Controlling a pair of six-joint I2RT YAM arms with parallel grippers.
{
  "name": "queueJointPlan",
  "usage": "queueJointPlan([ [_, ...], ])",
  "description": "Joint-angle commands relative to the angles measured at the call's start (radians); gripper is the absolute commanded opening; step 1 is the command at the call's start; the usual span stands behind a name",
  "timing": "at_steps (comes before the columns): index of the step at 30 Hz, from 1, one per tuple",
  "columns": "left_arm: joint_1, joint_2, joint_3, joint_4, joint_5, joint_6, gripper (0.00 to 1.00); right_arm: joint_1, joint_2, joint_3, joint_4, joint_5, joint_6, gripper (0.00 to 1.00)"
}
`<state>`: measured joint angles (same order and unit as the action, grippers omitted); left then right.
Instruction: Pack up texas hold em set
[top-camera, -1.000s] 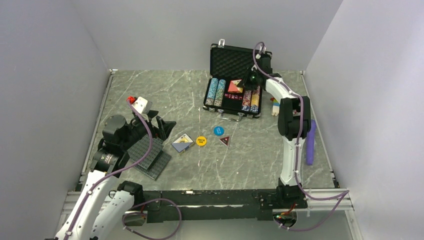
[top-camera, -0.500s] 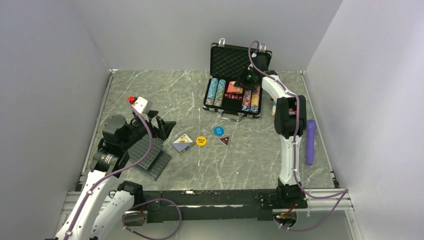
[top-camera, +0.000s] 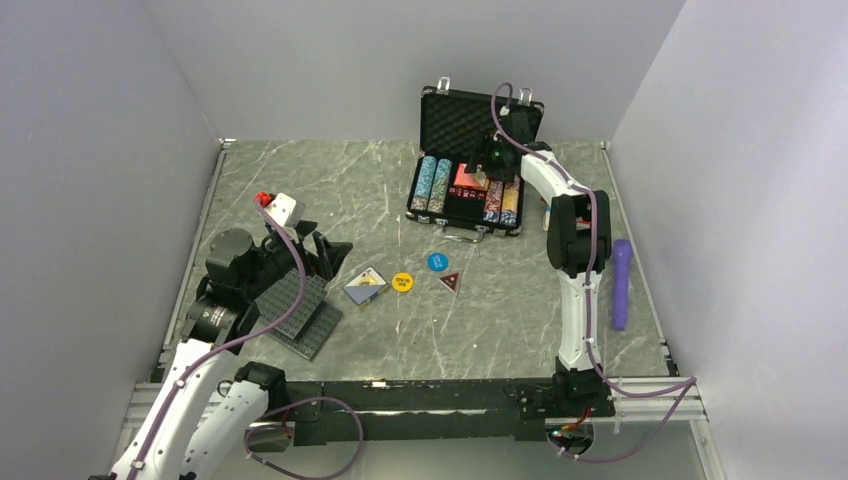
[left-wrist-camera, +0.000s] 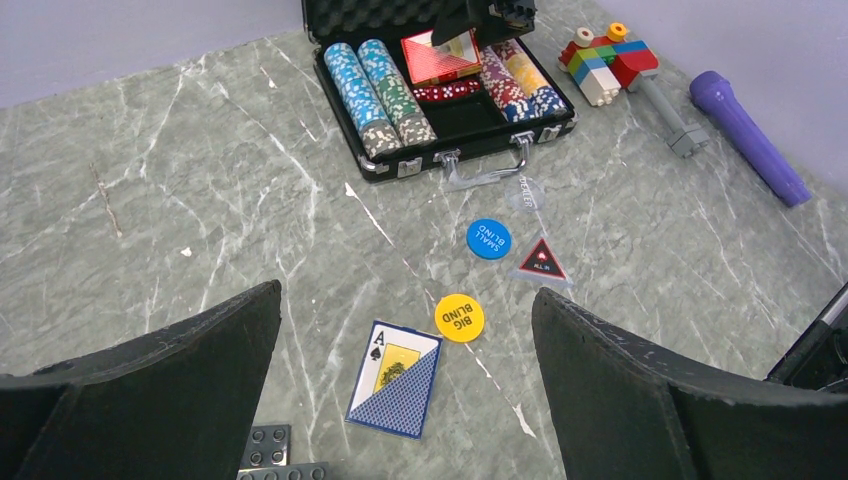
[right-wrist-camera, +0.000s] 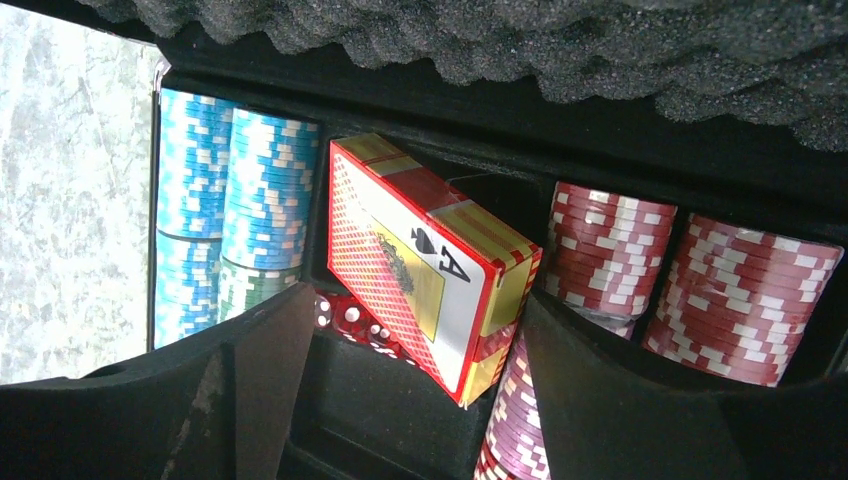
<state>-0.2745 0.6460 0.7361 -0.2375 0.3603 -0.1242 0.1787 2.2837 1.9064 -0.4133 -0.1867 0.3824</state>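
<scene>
Deck-stowing step: red deck (right-wrist-camera: 420, 265), ace of spades on its face, is seen tilted in the middle slot of the open case (top-camera: 455, 118) at the far side of the surface (top-camera: 300, 190). Right tool (right-wrist-camera: 410, 305) is spread wide over it, nothing gripped; left tool (left-wrist-camera: 405, 300) is fully spread and empty. Likely next to be fetched: blue deck (left-wrist-camera: 393, 378) and buttons marked BIG BLIND (left-wrist-camera: 459, 317), SMALL BLIND (left-wrist-camera: 488, 239), ALL IN (left-wrist-camera: 541, 263), loose in front of the case.

- Right claw (top-camera: 489, 160) opened: jaws went from near-shut to wide apart.
- Red card deck (right-wrist-camera: 425, 265) ended up loose & tilted in mid slot of briefcase (top-camera: 462, 223), btwn the spread jaws.
- Right arm (top-camera: 570, 235) swung slightly left, twd the lid; purple torch (top-camera: 620, 283) came fully into view.
</scene>
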Motion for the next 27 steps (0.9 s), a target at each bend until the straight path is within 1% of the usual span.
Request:
queueJointPlan([
  [1,-0.002,0.002,0.006,0.029,0.005,0.001,0.99,0.014,0.014,0.023,0.053,-0.003,-0.027,0.79],
  [5,-0.002,0.003,0.006,0.030,0.006,0.001,0.99,0.033,0.034,0.035,0.065,-0.007,-0.044,0.79],
  [12,-0.001,0.008,0.006,0.029,0.007,0.001,0.99,0.059,0.086,0.107,0.038,0.011,-0.064,0.80],
  [15,-0.001,0.009,0.006,0.029,0.008,0.001,0.99,0.073,0.075,0.104,0.027,0.083,-0.094,0.81],
  [21,-0.002,0.010,0.006,0.030,0.008,0.001,0.99,0.106,-0.015,0.027,0.071,0.254,-0.183,0.87],
  [27,-0.002,0.012,0.006,0.029,0.007,0.001,0.99,0.124,-0.091,-0.033,0.114,0.383,-0.240,0.90],
])
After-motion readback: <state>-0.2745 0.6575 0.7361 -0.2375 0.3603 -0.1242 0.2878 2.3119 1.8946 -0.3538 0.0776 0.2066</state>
